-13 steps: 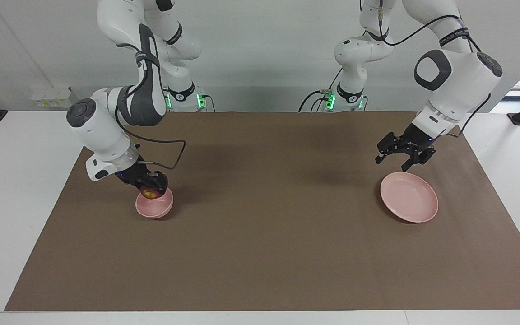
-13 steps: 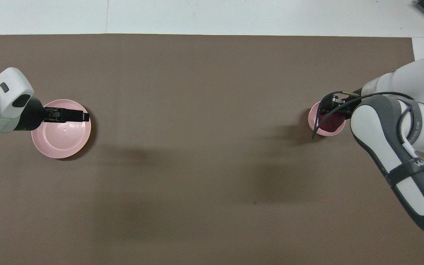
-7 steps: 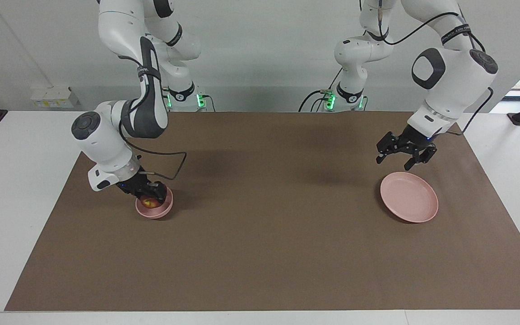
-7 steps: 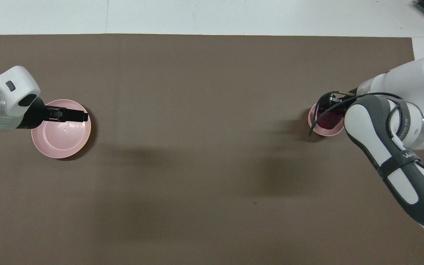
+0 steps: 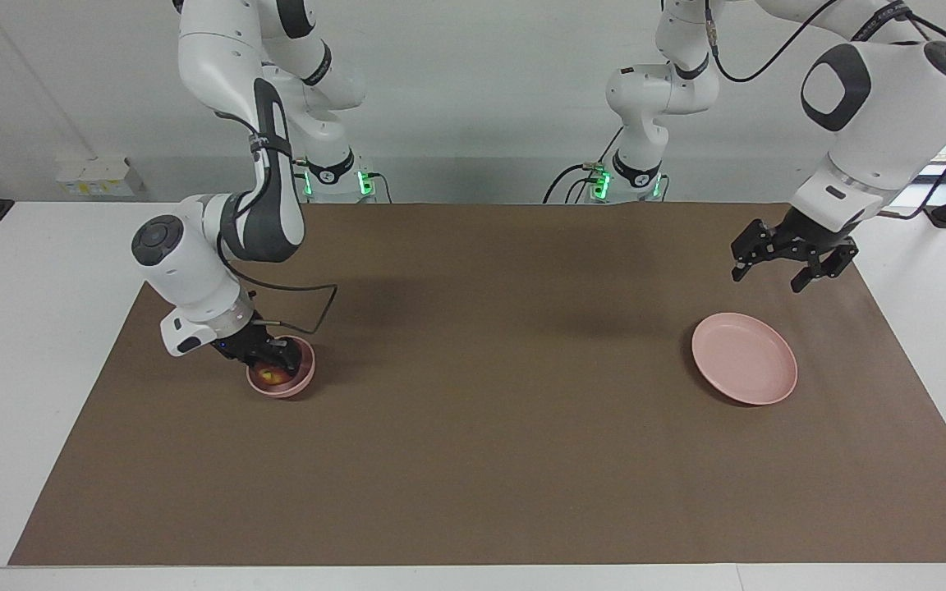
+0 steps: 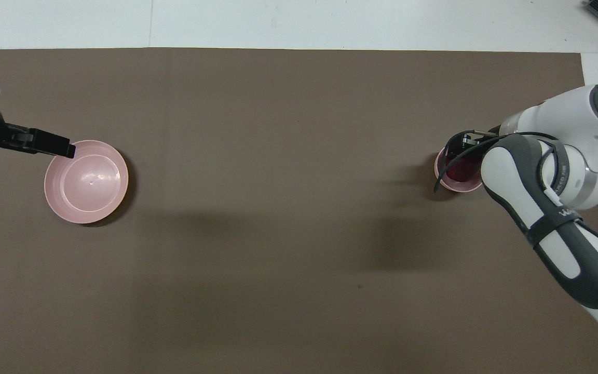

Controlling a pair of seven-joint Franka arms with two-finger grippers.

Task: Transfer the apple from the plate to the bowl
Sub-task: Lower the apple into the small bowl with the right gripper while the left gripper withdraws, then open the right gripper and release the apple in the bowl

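brown mat (image 5: 489, 427), white table (image 5: 21, 328)

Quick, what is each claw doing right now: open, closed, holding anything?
Right gripper: down in the bowl around the apple; grip cannot be told.
Left gripper: open, empty, raised above the plate's edge.

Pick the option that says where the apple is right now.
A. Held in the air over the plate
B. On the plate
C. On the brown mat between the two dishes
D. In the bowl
D: the apple sits down inside the bowl, with the right tool at it, and the plate is bare.
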